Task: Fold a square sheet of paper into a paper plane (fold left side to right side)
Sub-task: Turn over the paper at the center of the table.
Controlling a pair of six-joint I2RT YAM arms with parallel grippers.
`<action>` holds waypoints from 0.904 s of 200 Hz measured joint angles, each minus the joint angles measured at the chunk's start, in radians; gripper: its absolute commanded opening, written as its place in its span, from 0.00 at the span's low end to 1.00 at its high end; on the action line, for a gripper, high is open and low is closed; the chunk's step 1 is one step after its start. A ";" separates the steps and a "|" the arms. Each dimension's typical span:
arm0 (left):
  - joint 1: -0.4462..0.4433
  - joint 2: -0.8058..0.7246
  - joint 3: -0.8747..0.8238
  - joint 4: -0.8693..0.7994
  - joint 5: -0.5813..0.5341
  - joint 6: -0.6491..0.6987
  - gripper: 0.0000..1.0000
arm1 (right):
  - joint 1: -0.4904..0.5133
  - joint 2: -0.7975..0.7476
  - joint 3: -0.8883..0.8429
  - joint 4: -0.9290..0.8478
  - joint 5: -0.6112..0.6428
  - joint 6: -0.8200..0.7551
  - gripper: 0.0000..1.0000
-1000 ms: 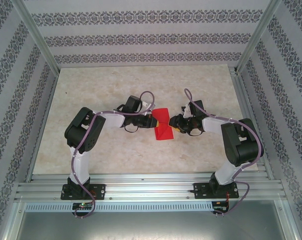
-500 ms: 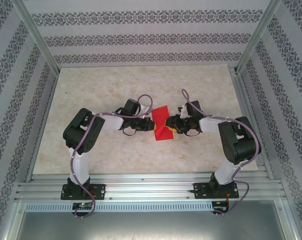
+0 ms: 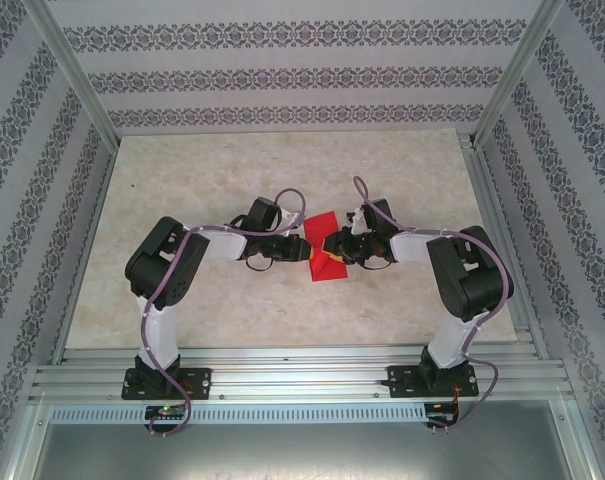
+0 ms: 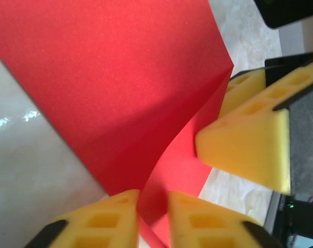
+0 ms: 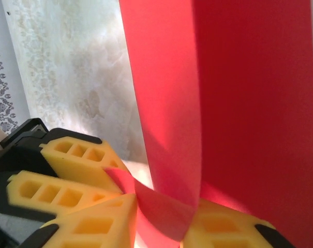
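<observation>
- Over the last second the right gripper [image 3: 342,246] has pushed in leftward and a little farther from its base. It now sits over the right edge of the sheet of paper [image 3: 320,226], and its elbow [image 3: 467,275] has swung inward with it.
- The left gripper [image 3: 304,248] has drawn back slightly toward its own side and then held its place at the sheet's left edge.
- The sheet used to spread wider between the two grippers. It now looks squeezed narrower and buckled, with one flap flaring toward the back wall and another toward the arm bases.
- In the left wrist view, the left jaws stand a little apart, with a red edge running down between the fingers [image 4: 102,222]. The gap is wider than thin paper needs, so we read it as a loosened hold.
- In the right wrist view, the right jaws are narrow. A curled lip of the sheet lies between the pads [image 5: 228,230], which are still closing, so they are not yet holding the paper.
- We judge that the hold is passing from the left side to the right. The left-to-right fold is not yet made, as the sheet arches up off the table [image 3: 182,180] and shows no flat crease.
- Both arms reach forward with forearms turned inward. The grippers face each other almost nose to nose, low over the middle of the table, with the sheet between them.
</observation>
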 measured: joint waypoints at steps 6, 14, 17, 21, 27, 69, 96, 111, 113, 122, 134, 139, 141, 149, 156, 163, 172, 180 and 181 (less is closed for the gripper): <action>0.005 -0.009 -0.008 0.002 -0.003 -0.006 0.41 | 0.000 0.000 0.000 0.002 0.000 0.002 0.23; 0.012 -0.024 -0.019 0.006 -0.007 -0.008 0.46 | 0.000 0.000 0.000 0.004 -0.002 0.002 0.23; 0.015 -0.031 -0.024 0.008 -0.008 -0.016 0.47 | 0.000 0.000 0.000 0.005 -0.002 0.002 0.23; 0.021 -0.038 -0.029 0.011 -0.008 -0.015 0.48 | 0.000 0.000 0.000 0.006 -0.003 0.002 0.23; 0.029 -0.052 -0.037 0.017 -0.010 -0.020 0.51 | 0.000 0.000 0.000 0.008 -0.003 0.002 0.23; 0.096 -0.166 -0.112 0.087 -0.011 -0.067 0.70 | 0.000 0.000 0.001 0.029 -0.008 0.008 0.08; 0.118 -0.217 -0.167 0.153 -0.007 -0.113 0.88 | 0.000 -0.005 0.003 0.050 -0.014 0.019 0.02; 0.130 -0.238 -0.198 0.206 0.000 -0.161 1.00 | 0.000 -0.024 0.003 0.061 -0.018 0.021 0.00; 0.131 -0.241 -0.201 0.212 0.003 -0.164 1.00 | 0.000 -0.029 0.003 0.065 -0.018 0.022 0.00; 0.137 -0.251 -0.214 0.244 0.011 -0.191 1.00 | -0.001 -0.053 0.003 0.085 -0.022 0.026 0.00; 0.143 -0.267 -0.226 0.290 0.024 -0.235 1.00 | -0.003 -0.091 0.003 0.131 -0.030 0.039 0.00; 0.143 -0.276 -0.228 0.308 0.029 -0.252 1.00 | -0.006 -0.107 0.003 0.156 -0.035 0.048 0.00; 0.143 -0.281 -0.228 0.317 0.032 -0.261 1.00 | -0.008 -0.115 0.003 0.170 -0.039 0.053 0.00; 0.143 -0.297 -0.228 0.351 0.042 -0.288 1.00 | -0.012 -0.140 0.003 0.221 -0.048 0.075 0.00; 0.143 -0.312 -0.228 0.382 0.053 -0.311 1.00 | -0.018 -0.161 0.003 0.274 -0.060 0.099 0.00; 0.143 -0.328 -0.227 0.410 0.064 -0.332 1.00 | -0.024 -0.174 0.004 0.328 -0.071 0.122 0.01; 0.143 -0.347 -0.221 0.443 0.082 -0.359 1.00 | -0.032 -0.184 0.007 0.400 -0.082 0.155 0.01; 0.143 -0.357 -0.211 0.473 0.099 -0.383 1.00 | -0.036 -0.185 0.014 0.465 -0.096 0.189 0.01; 0.143 -0.358 -0.209 0.479 0.103 -0.388 1.00 | -0.036 -0.185 0.014 0.470 -0.097 0.192 0.01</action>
